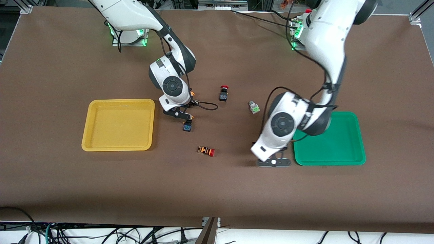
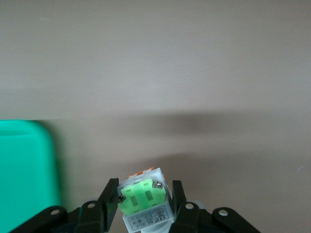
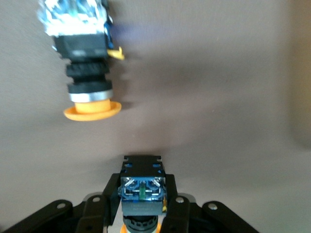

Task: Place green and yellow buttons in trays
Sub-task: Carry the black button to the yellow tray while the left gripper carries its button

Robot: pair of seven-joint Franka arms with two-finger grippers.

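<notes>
My right gripper [image 1: 185,119] [image 3: 142,180] is shut on a black-bodied button with a yellow-orange cap [image 3: 142,191] [image 1: 187,127], low over the table beside the yellow tray [image 1: 118,124]. A second yellow-capped button [image 3: 87,73] lies on its side on the cloth close by. My left gripper [image 1: 274,162] [image 2: 145,191] is shut on a pale-grey switch block with a lime-green part [image 2: 143,199], just off the corner of the green tray [image 1: 339,144] [image 2: 24,165]. Another grey-green switch block [image 1: 253,107] sits mid-table. Both trays are empty.
A black button with a red cap [image 1: 223,93] stands mid-table. An orange-striped button with a red cap [image 1: 206,150] lies nearer the front camera. The left arm's elbow overhangs part of the green tray.
</notes>
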